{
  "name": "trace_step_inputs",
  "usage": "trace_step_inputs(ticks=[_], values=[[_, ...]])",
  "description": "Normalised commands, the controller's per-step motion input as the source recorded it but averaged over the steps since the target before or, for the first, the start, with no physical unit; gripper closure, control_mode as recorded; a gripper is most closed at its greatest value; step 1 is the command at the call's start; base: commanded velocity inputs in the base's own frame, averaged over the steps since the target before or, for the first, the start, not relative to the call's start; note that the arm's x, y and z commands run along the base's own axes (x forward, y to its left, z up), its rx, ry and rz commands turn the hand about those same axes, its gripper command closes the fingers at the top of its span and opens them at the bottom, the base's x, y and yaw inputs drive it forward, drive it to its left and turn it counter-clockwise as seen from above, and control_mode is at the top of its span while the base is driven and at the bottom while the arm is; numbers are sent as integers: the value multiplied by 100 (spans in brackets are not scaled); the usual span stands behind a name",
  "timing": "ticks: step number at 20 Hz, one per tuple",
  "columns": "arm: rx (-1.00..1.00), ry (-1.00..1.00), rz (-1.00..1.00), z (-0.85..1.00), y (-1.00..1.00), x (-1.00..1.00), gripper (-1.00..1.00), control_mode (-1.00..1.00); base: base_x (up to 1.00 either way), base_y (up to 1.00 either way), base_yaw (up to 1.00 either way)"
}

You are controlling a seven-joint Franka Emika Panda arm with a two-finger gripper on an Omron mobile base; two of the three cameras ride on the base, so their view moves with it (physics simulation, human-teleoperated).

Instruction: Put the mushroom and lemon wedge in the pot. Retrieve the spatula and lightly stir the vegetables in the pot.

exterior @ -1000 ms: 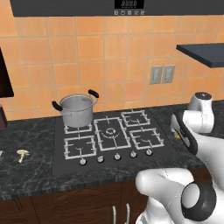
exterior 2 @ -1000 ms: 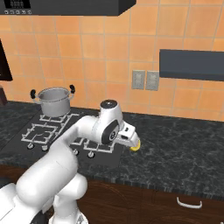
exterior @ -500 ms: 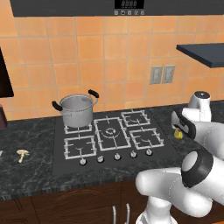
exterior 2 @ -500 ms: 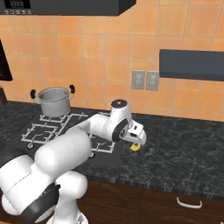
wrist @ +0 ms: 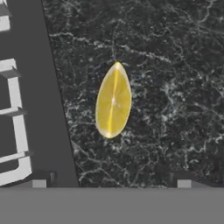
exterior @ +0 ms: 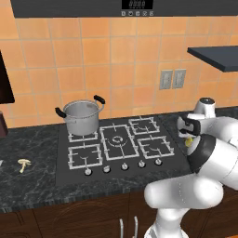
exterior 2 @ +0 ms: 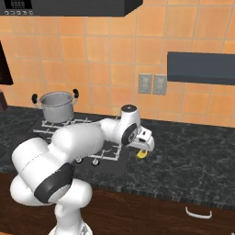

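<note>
My gripper (exterior 2: 143,148) hovered wide open just above the lemon wedge (wrist: 113,100), which lay on the dark counter (wrist: 175,65) beside the stove (wrist: 26,87).

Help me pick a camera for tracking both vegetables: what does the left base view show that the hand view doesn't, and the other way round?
Left base view: the mushroom lying on the dark counter left of the stove, and the pot on the rear left burner.

Hand view: the lemon wedge whole and close up, lying flat on the counter beside the stove's edge.

Both: the lemon wedge, though in the left base view it is just a yellow sliver beside the arm, plus the counter and the stove grates.
</note>
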Motion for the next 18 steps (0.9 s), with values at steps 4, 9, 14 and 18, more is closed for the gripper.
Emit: trace_step_inputs(ticks=[4, 9, 14, 18], values=[[0, 5, 0, -19, -12, 23, -100, -100, 0, 0, 0], [0, 0, 0, -14, -19, 14, -100, -100, 0, 0, 0], [1, -1, 0, -10, 0, 17, -100, -100, 0, 0, 0], [0, 0, 0, -10, 0, 24, -100, -100, 0, 0, 0]])
